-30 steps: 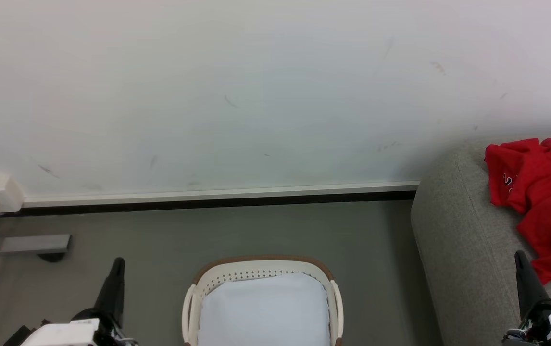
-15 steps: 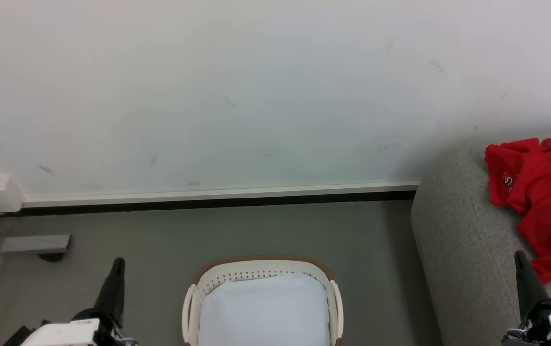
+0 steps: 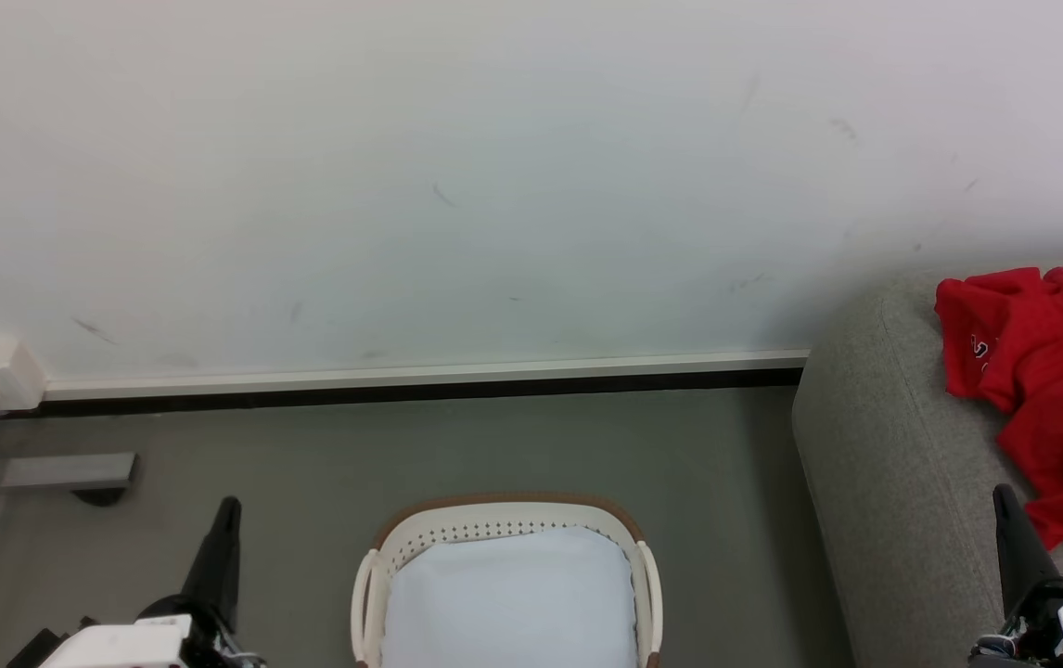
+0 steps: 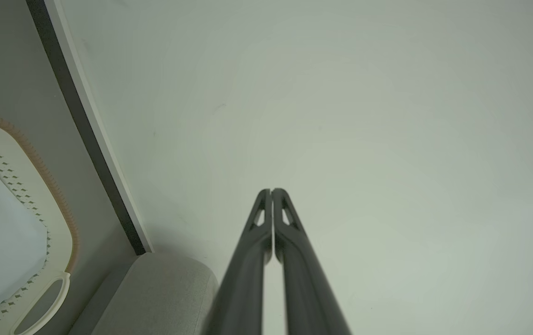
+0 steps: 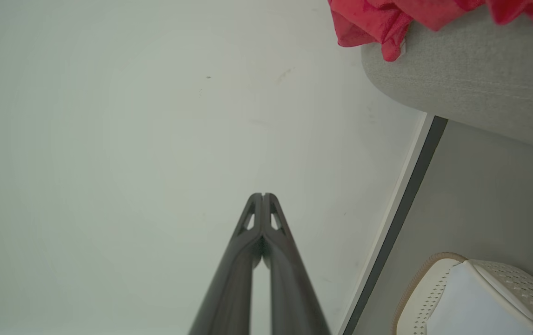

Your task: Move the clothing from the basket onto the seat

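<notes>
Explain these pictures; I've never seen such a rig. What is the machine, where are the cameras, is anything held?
It is a robot with two arms, each ending in a dark two-fingered pincer. The wide picture comes from its head, looking down; the other two come from a camera on each wrist, looking along the fingers. The left pincer and right pincer are both shut, holding nothing. On the floor stands a white basket with a pale lining inside. The red clothing lies on the grey seat at the right.
</notes>
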You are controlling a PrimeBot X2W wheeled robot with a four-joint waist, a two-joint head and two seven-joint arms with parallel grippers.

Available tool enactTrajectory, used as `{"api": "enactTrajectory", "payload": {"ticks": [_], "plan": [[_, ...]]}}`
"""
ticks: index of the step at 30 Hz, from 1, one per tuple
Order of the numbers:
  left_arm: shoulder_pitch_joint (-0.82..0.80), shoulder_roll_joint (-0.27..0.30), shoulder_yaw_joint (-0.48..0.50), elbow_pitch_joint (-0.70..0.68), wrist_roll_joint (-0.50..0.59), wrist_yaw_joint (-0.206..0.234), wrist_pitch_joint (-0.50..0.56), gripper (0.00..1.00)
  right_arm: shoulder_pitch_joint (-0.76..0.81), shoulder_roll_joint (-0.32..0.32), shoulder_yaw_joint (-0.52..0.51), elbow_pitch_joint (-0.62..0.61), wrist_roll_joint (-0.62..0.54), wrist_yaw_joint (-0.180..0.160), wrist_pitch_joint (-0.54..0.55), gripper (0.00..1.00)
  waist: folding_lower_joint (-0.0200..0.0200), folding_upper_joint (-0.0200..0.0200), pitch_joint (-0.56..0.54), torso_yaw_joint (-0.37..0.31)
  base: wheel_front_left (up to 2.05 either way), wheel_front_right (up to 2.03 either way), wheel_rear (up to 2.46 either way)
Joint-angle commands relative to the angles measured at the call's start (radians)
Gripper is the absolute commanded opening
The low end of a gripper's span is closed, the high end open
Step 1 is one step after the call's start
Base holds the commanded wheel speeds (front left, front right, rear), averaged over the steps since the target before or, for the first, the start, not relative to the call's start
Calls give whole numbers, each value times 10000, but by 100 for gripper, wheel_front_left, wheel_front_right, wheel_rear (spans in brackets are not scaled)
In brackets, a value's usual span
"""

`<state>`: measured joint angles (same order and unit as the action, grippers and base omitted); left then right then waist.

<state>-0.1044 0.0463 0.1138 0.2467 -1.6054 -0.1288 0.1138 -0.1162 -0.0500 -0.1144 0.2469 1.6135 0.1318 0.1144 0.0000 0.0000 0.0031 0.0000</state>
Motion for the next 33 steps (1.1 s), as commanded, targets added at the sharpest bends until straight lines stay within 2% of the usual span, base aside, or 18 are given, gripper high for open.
{"api": "enactTrajectory", "payload": {"ticks": [1,33], "plan": [[-80,74,14,-37,-138,-36,42,0,155,5,-46,-51,-17,-21,33,0,0,0,0,0,0,0,0],[-80,74,13,-37,-139,-36,41,0,154,7,-48,-51,-22,-21,37,0,0,0,0,0,0,0,0]]}}
